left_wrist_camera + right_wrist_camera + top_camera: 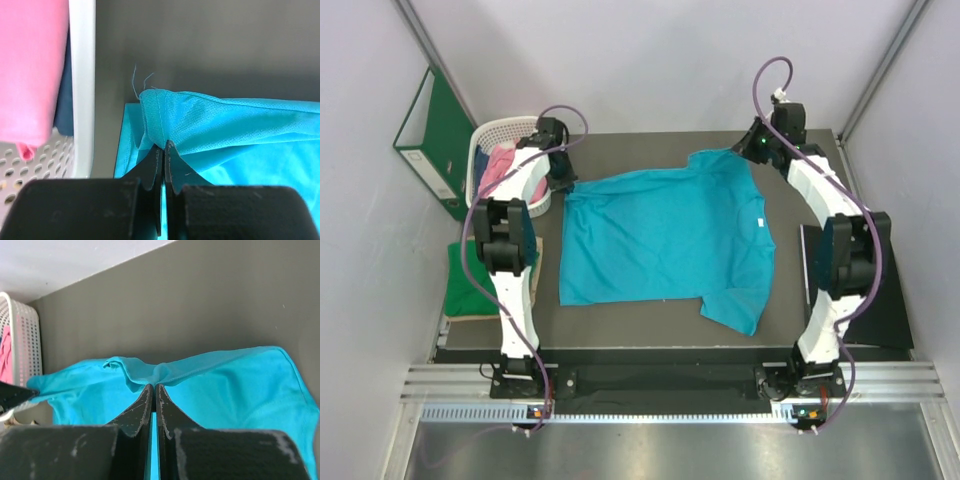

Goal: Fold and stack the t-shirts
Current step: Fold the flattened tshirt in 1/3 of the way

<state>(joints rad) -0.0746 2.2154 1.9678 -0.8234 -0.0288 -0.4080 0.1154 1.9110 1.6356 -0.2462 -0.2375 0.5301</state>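
Now, with the left end effector [164,145] and right end effector [152,386] each clenched on the 12 o'clock edge of the teal-blue t-shirt [660,240] spread on the table [650,145], both should lift evenly toward 6 o'clock, keeping it taut.

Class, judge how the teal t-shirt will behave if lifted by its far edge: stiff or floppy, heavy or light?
Probably floppy: the teal t-shirt bunches into folds where the left pincer and right pincer pinch it. Likely light: its weave looks thin. It may sag between grips.
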